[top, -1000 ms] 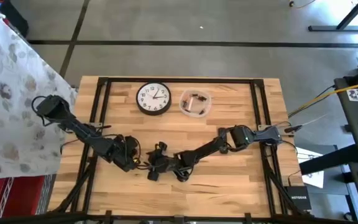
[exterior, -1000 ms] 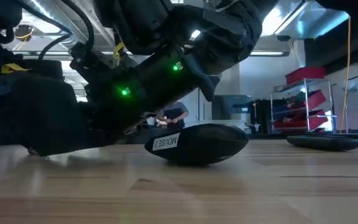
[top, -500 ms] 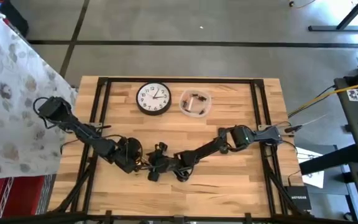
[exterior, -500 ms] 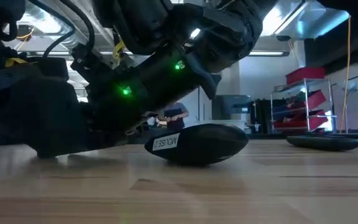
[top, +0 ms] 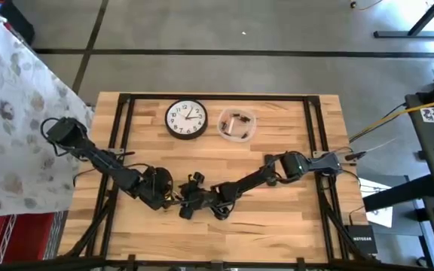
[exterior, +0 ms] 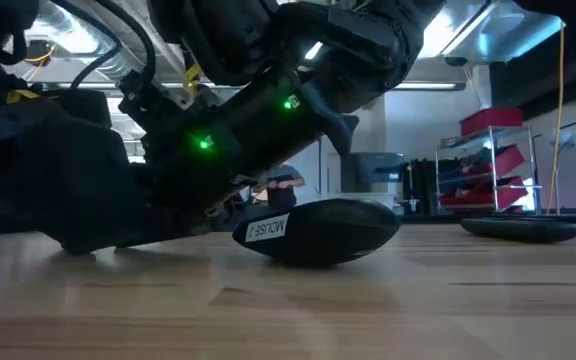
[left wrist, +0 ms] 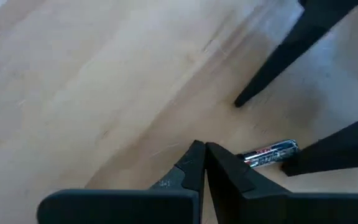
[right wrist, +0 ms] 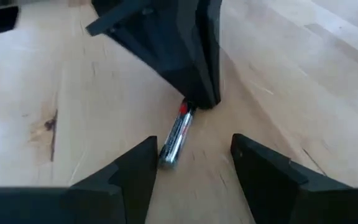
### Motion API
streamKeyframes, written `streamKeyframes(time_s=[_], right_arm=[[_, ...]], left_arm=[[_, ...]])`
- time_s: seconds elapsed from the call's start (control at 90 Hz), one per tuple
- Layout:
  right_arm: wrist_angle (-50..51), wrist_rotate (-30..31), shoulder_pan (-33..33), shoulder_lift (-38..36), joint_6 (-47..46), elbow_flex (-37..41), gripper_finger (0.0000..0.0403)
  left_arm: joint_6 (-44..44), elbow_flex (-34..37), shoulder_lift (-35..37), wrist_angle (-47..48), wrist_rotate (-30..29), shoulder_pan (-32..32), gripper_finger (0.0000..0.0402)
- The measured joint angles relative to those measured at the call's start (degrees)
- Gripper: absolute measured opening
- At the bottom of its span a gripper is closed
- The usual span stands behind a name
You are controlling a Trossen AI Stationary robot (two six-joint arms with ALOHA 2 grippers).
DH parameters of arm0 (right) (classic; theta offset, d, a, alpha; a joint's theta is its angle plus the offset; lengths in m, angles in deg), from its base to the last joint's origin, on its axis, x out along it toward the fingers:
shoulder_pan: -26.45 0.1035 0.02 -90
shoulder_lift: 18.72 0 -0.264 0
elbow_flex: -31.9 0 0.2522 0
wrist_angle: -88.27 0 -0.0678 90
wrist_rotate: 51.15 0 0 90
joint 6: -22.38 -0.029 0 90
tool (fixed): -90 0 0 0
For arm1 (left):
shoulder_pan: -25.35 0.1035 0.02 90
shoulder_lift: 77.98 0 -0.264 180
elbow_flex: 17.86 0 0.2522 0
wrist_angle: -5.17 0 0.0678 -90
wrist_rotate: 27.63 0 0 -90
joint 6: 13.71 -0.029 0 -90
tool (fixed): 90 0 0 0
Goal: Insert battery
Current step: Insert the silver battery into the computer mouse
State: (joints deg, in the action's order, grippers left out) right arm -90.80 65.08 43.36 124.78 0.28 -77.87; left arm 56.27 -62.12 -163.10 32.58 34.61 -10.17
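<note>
- While both arms crowd the near middle of the table (top: 277, 218), the battery (right wrist: 175, 135) lies loose on the wood, held by neither.
- Left gripper (left wrist: 205, 163): fingers pressed together with nothing between them, tips down at the wood and touching one end of the battery, as the right wrist view shows.
- Right gripper (right wrist: 193, 163): fingers spread apart, standing either side of the battery and low over the table, not yet closed on it.
- Mouse (exterior: 318, 232): a dark body resting on the table just beside the two grippers, seen from table height with a small label on its shell. I cannot tell from here whether its battery bay is open or which way it faces.
- Clock (top: 185, 119) and a clear tub (top: 236, 125) sit toward the far edge, well apart from the work.
- Step in hand, in my judgement: picking up the battery. Insertion has not begun.
- Next move calls for the right gripper to close squarely across the battery's body, with the left fingertips steadying it or clearing out of the way.
- Risk noted: the battery is round and may roll or skid off under an uneven pinch.
</note>
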Motion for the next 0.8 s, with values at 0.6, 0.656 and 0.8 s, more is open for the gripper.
streamKeyframes(time_s=[0.6,0.656,0.8], right_arm=[[3.3,-3.3,0.7,-0.1,-0.6,-0.1,0.0009],[3.3,-3.3,0.8,-0.1,-0.6,-0.1,0.0008],[5.5,-0.9,1.5,-1.5,-0.4,0.0,0.0006]], left_arm=[[1.5,0.0,0.0,0.5,-0.2,-1.9,0.0],[-0.5,0.0,0.0,0.5,-0.5,-2.0,0.0],[-4.1,0.0,0.9,0.9,-2.4,-2.7,0.0]])
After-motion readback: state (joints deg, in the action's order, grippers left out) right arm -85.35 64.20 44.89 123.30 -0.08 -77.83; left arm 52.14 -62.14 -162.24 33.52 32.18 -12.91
